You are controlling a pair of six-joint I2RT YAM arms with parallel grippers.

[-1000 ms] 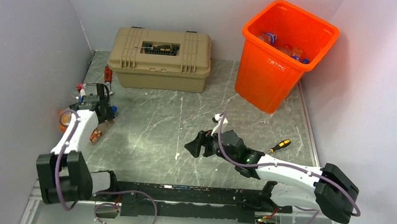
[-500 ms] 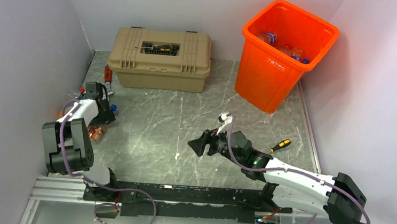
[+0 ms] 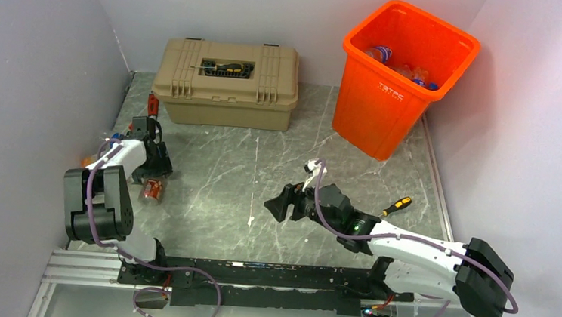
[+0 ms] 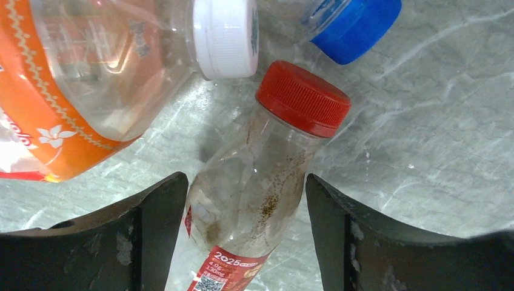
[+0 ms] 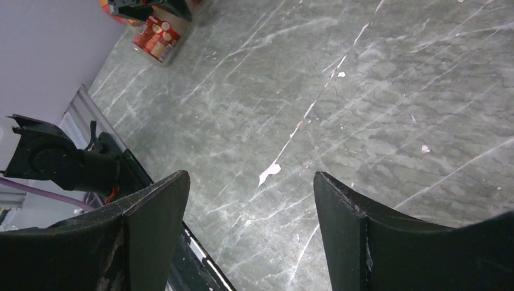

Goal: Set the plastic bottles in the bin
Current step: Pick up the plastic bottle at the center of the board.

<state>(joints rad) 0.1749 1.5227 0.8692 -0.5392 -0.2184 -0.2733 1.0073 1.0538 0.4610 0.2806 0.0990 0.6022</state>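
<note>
At the counter's [image 4: 424,157] left, the left gripper [image 4: 244,197] straddles the red-capped bottle [image 4: 267,163], spread wide and ready to grab, while the right gripper [image 5: 250,182] gapes empty.

Red-capped bottle [image 4: 254,182]: clear glossy plastic, ribbed cap. Bin [image 3: 376,113]: smooth orange plastic. Table [image 3: 224,169]: grey veined, stone-like, matt.

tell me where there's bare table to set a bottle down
Bare marble table between the toolbox, the bin and the right claw. Crowded at its left edge: bottles bunch around the left claw.
</note>
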